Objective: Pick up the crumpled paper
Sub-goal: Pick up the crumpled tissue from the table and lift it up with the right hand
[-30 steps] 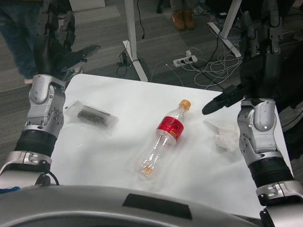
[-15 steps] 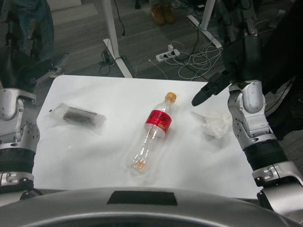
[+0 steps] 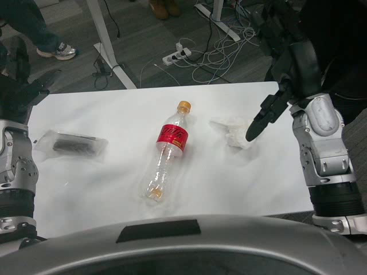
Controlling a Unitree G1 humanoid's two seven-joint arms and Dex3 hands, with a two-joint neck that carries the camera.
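1. The crumpled paper lay on the bench, right of the bottle, not yet lifted.
2. The right hand hovered beside it, fingers spread, empty.
3. Grasping and lifting remained.

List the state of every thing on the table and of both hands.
crumpled paper: on the table, not held.
bottle: lying down, capped, empty.
plastic packet: flat, untouched.
right hand: open, right of the paper.
left hand: open, at the table's left edge.
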